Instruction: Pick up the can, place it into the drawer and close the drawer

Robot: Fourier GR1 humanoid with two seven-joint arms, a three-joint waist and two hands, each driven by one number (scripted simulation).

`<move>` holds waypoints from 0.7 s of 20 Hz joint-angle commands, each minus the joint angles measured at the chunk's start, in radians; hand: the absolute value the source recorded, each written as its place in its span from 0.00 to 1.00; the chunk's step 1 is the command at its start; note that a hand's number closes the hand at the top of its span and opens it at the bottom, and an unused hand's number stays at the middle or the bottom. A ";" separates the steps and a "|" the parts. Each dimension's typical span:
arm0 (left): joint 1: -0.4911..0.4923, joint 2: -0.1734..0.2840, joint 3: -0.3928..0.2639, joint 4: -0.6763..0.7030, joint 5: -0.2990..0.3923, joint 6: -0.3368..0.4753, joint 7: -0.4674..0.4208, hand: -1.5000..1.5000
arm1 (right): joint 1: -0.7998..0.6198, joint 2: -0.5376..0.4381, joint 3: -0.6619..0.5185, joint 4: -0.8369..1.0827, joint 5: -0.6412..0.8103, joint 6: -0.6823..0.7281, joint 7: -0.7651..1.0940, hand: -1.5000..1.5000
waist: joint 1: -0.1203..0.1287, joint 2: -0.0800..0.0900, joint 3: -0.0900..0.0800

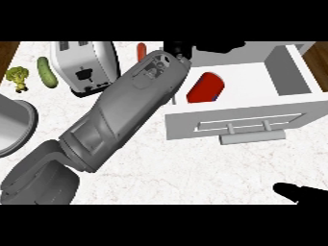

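- One red can (207,87) lies on its side inside the one open white drawer (294,72), near the drawer's left end.
- The left hand (216,46) is a dark shape at the top of the view, above the drawer's back edge. It is just beyond the can and apart from it.
- Its fingers are mostly cut off by the picture's upper edge, so I cannot tell whether they are apart or together.
- The left forearm (124,108) is grey and crosses the view diagonally from lower left up to the drawer.
- The right hand (312,194) shows at the lower right corner as a black shape, well apart from the can; whether its fingers are curled I cannot tell.
- The drawer front, with one handle (251,138), faces the lower edge.
- On the white marbled surface (195,168) stand one toaster (87,67), one green cucumber (48,72) and one piece of broccoli (17,77).
- One small red thing (142,51) lies behind the forearm, partly hidden.
- One grey tall cylinder (3,125) sits at the left edge.
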 commanded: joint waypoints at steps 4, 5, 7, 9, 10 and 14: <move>-0.014 0.000 -0.009 -0.018 0.025 0.034 0.000 0.00 | -0.031 -0.060 0.106 0.094 0.299 -0.047 -0.048 0.00 | 0.040 -0.007 0.000; -0.011 0.000 0.002 0.010 0.013 0.015 -0.024 0.00 | -0.020 -0.077 0.119 0.101 0.331 -0.046 -0.070 0.00 | 0.048 -0.008 0.000; -0.054 0.000 -0.013 0.007 0.012 0.015 0.034 0.00 | -0.055 -0.060 0.176 0.162 0.430 -0.086 -0.049 0.00 | 0.057 -0.010 0.000; -0.037 0.000 -0.028 -0.023 -0.002 0.018 0.052 0.00 | -0.119 -0.065 0.185 0.264 0.486 -0.107 -0.042 0.00 | 0.084 -0.016 0.000; -0.011 0.000 -0.011 -0.024 0.006 0.016 0.025 0.00 | -0.121 -0.066 0.200 0.310 0.519 -0.129 -0.067 0.00 | 0.082 -0.014 0.000; -0.021 0.042 0.006 -0.071 -0.018 0.001 0.083 0.00 | -0.152 -0.059 0.222 0.409 0.624 -0.159 -0.027 0.00 | 0.105 -0.023 -0.001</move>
